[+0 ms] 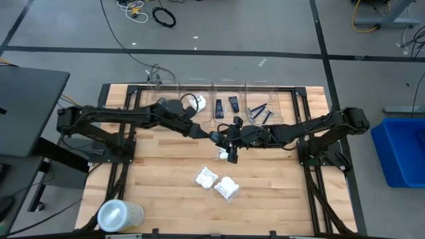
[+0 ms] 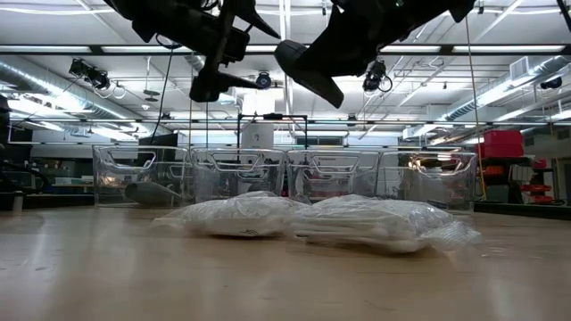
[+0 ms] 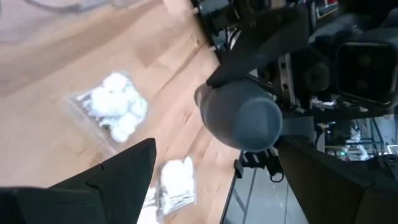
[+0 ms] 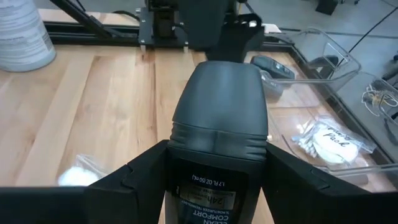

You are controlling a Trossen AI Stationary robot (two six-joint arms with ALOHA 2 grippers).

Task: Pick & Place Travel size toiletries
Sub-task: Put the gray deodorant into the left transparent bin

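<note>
Presently the right gripper [image 1: 226,141] sits above the middle of the wooden table [image 1: 159,192], its fingers pinching a dark grey oval case [image 4: 217,118] by the lower, labelled end; the rounded cap end points away from the wrist. In the left wrist view that same case appears end-on, held clear of the table surface. The left gripper [image 1: 207,135] hangs just beside it, fingers spread wide and holding nothing, with the case's cap facing the gap between them.

Below the grippers, toward the near edge, two white crinkly packets [image 1: 217,183] lie side by side on the wood, and a third white packet [image 1: 223,153] lies close under the right gripper.

Along the far edge stands a row of clear plastic bins [image 1: 219,99]. One holds small black tubes [image 1: 226,104], its neighbour thin blue razors [image 1: 259,113], and another a white item whose nature cannot be told from above. A white round container [image 1: 119,216] stands at the near left corner.
</note>
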